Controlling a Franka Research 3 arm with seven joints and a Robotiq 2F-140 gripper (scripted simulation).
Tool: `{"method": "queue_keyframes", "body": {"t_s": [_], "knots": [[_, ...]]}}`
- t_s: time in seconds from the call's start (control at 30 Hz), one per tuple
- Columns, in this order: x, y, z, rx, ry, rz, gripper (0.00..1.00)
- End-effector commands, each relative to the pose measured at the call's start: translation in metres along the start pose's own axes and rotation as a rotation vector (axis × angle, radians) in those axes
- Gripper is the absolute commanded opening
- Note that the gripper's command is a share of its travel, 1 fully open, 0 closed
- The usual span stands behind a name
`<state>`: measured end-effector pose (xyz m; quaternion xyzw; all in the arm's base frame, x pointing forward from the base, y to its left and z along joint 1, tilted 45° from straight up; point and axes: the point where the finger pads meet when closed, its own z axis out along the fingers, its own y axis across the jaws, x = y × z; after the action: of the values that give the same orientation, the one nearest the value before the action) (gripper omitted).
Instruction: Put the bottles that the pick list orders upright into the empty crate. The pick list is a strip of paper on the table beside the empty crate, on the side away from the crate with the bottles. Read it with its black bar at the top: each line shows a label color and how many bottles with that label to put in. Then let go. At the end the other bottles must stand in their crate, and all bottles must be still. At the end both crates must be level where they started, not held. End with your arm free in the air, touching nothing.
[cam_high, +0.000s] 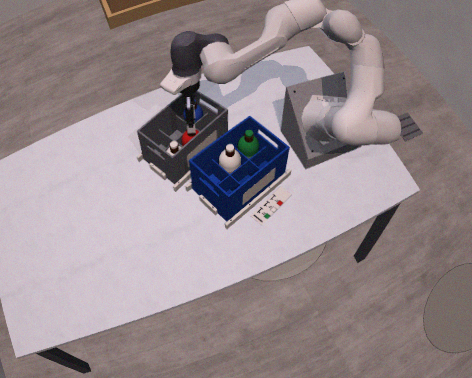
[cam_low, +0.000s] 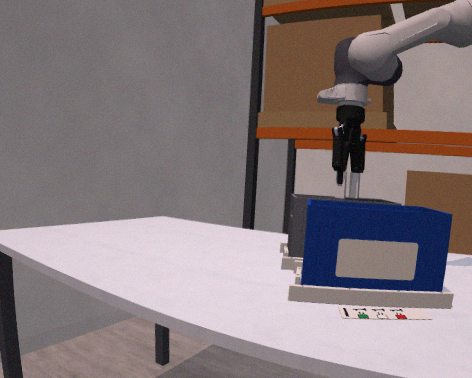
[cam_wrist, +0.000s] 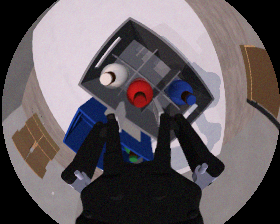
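Note:
The grey crate (cam_high: 181, 136) holds a red-capped bottle (cam_high: 190, 136), a blue-capped bottle (cam_high: 195, 113) and a small white-capped bottle (cam_high: 173, 146). The blue crate (cam_high: 240, 167) beside it holds a white bottle (cam_high: 230, 157) and a green bottle (cam_high: 248, 142), both upright. The pick list (cam_high: 271, 205) lies on the table by the blue crate's near side. My gripper (cam_high: 189, 109) (cam_low: 350, 181) hangs over the grey crate, just above its rim. It is partly open and empty. In the wrist view the red bottle (cam_wrist: 139, 93) shows between the fingers, below them.
The arm's grey mount (cam_high: 320, 120) stands behind the blue crate. A wooden box (cam_high: 135, 10) lies on the floor past the table. Orange shelving with cartons (cam_low: 320, 65) stands behind the table.

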<state>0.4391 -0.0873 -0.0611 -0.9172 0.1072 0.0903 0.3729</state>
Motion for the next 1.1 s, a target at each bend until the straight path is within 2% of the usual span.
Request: {"method": "queue_keyframes", "body": {"t_s": [0.0,1.07], "knots": [[0.002,0.0,0.003,-0.001,0.006,0.008,0.38],[0.002,0.0,0.04,-0.001,0.006,0.008,0.38]]}}
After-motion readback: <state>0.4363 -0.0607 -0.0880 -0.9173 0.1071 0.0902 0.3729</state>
